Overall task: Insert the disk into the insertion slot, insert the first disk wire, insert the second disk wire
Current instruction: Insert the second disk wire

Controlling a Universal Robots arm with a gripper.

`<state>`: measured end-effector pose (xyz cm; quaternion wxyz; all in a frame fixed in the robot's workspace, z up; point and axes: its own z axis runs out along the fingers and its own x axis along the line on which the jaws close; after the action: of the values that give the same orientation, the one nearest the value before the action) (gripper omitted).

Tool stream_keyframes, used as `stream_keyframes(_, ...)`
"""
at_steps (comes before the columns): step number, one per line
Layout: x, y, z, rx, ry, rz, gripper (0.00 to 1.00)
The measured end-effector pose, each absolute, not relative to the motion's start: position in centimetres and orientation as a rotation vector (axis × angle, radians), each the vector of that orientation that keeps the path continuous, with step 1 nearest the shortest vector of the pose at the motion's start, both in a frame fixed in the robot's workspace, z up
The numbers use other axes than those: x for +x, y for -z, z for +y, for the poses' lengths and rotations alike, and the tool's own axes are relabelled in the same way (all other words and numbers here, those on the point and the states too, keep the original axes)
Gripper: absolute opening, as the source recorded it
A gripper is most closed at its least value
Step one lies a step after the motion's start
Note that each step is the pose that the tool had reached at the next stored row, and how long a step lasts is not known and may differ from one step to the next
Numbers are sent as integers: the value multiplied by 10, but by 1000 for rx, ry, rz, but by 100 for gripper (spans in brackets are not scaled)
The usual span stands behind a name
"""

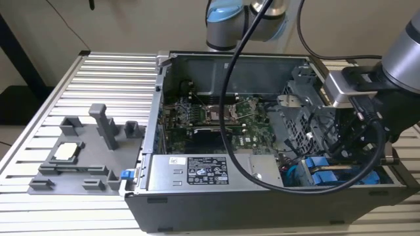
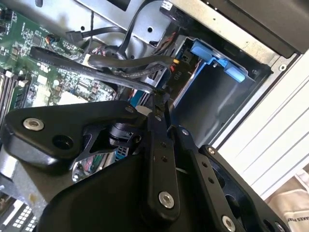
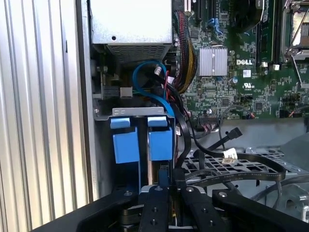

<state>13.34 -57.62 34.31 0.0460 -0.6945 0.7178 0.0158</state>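
I start with the gripper [image 3: 166, 187], down inside the open computer case [image 1: 196, 209] at the lower right of the exterior frame. It is nearly closed. In the second wrist view its tip [image 2: 158, 99] sits right against a bundle of black cables [image 2: 125, 65].

Just past the tip, in the first wrist view, two blue carrier fronts stand side by side. The disk [image 3: 161, 141] is the one in line with the gripper. It is seated in the insertion slot [image 3: 133, 111] with only its blue end and a strip of metal edge showing. The other blue carrier [image 3: 120, 141] sits just beside it in the same cage. In the exterior view both blue ends [image 1: 316, 169] show at the lower right, partly behind the arm's black hose [image 1: 244, 98].

Beyond the carriers, a blue wire [image 3: 145, 79] loops up between them and the power-supply box [image 3: 130, 21], with red and yellow wires near it. A loose black connector [image 3: 235, 133] lies over the perforated metal, touching nothing I can make out. Farther on is the green motherboard [image 3: 241, 82].

Outside the case, on the exterior view's left, a grey fixture block [image 1: 78, 162] rests on the slatted table [image 1: 111, 73]. The arm [image 1: 400, 54] comes in from the upper right.
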Motion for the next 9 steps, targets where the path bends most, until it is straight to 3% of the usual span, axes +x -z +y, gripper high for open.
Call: stream_keyframes(9,135,-339,-579,-2112,-61,2193,16)
